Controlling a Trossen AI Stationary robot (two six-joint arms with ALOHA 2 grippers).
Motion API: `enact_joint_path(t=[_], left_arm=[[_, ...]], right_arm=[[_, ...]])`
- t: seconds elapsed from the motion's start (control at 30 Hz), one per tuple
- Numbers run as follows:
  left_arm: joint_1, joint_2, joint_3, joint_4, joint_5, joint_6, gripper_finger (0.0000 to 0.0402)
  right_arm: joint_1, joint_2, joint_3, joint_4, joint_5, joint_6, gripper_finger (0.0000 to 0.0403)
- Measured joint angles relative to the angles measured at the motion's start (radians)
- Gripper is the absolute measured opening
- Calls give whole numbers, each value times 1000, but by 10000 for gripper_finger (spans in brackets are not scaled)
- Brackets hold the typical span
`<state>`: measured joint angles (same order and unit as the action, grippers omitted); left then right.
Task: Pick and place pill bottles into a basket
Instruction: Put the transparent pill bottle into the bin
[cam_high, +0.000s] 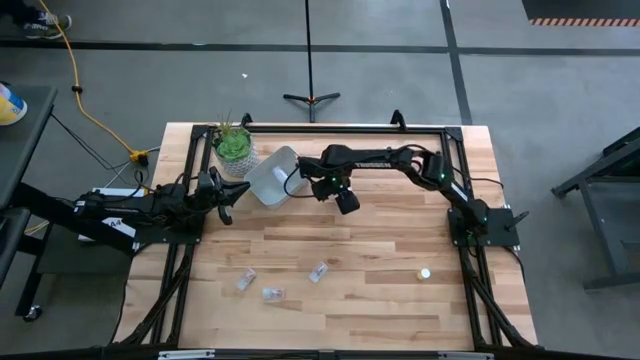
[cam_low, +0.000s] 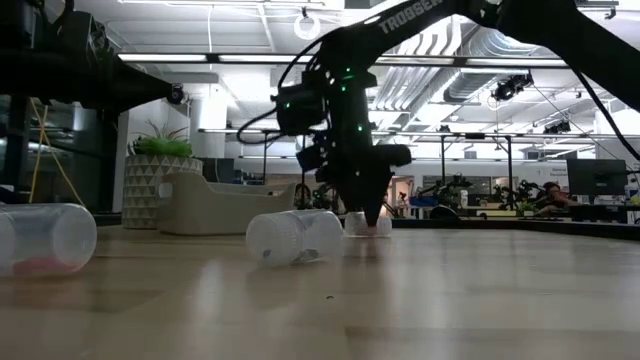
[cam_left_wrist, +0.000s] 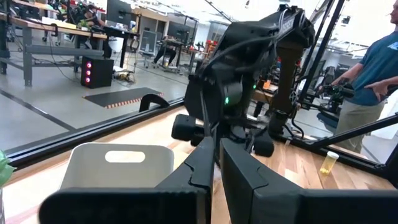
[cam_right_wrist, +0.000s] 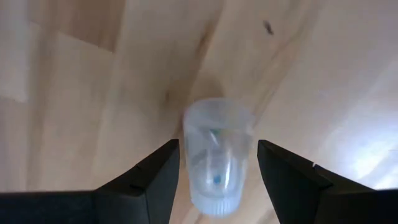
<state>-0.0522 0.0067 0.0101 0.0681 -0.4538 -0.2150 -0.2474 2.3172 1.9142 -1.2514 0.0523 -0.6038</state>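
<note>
My right gripper (cam_right_wrist: 217, 180) is open and points down at the table, right of the basket (cam_high: 272, 176). Its fingers stand on either side of a small clear pill bottle with a white cap (cam_right_wrist: 217, 155) without touching it. The bottle rests on the wood and also shows under the gripper in the low view (cam_low: 367, 225). My left gripper (cam_high: 226, 203) is shut and empty, just left of the basket. Three clear bottles (cam_high: 245, 279) (cam_high: 272, 294) (cam_high: 318, 271) lie on their sides near the front. A yellowish bottle (cam_high: 424, 272) stands at the front right.
A green plant in a pale pot (cam_high: 233, 146) stands at the far left, behind the basket. A black frame (cam_high: 330, 128) runs along the table's far edge and sides. A person (cam_left_wrist: 373, 62) stands beyond the table's right side.
</note>
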Motion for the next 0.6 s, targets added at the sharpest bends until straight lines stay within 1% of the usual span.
enact_joint_path(t=[0.17,0.33,0.43,0.6], left_arm=[[0,0,0,0,0,0,65],[0,0,0,0,0,0,65],[0,0,0,0,0,0,65],[0,0,0,0,0,0,65]], right_arm=[[0,0,2,22,-21,17,208],[0,27,2,28,-34,27,203],[0,39,3,23,-26,45,186],[-1,42,4,25,-28,108,143]])
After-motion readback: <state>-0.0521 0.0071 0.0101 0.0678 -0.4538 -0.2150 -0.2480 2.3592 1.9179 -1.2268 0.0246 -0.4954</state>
